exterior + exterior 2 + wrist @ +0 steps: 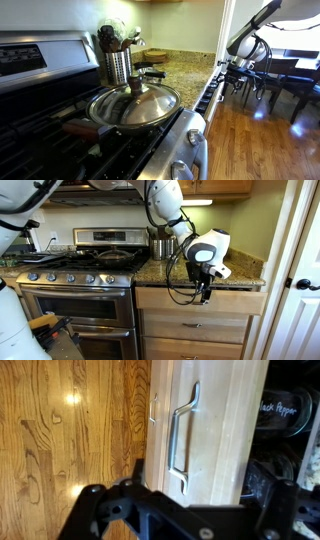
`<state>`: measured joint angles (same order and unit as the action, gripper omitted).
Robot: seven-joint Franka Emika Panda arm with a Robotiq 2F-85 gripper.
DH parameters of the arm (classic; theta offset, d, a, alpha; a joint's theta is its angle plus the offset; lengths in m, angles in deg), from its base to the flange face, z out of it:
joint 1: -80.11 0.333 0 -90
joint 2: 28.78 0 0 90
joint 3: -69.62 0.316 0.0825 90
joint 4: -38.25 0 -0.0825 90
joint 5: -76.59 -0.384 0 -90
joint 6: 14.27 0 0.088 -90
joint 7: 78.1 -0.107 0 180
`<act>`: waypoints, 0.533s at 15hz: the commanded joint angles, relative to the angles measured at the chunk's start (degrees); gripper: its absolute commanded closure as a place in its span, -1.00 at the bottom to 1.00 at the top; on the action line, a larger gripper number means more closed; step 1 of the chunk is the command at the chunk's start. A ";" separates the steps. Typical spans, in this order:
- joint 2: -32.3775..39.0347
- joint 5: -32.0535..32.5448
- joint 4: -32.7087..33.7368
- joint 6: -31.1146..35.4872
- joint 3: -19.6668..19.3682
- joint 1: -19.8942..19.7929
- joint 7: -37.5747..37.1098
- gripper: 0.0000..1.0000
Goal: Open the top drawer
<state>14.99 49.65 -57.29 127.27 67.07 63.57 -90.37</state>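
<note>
The top drawer [235, 301] has a light wood front with a metal bar handle [181, 438] and sits under the granite counter. In the wrist view it stands partly pulled out, and dark jars [283, 408] with light labels show inside; it also shows in an exterior view [209, 94]. My gripper [198, 475] is at the drawer front's top edge, with one dark finger on the outer side by the handle's end and the other on the inner side by the jars. The fingers are wide apart. The gripper also shows in both exterior views [232, 68] [205, 288].
A steel stove [80, 290] stands beside the cabinet, with a lidded pan [135, 105] on a burner. A utensil holder [118, 62] stands on the granite counter [180, 70]. More drawers [195, 327] lie below. There is wood floor [265, 140], dark furniture [295, 75] and a white door [300, 270].
</note>
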 commanded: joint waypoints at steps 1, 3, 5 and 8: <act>0.63 -0.93 1.07 -2.04 1.23 -1.46 1.79 -1.00; 1.36 0.28 1.51 -2.83 -0.22 -0.30 -0.84 -1.00; 1.39 2.07 0.80 -3.72 -2.26 1.19 -3.69 -1.00; 0.67 4.23 -1.37 -2.71 -4.66 3.17 -6.93 -1.00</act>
<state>16.20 50.70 -56.43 125.87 66.00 64.63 -93.38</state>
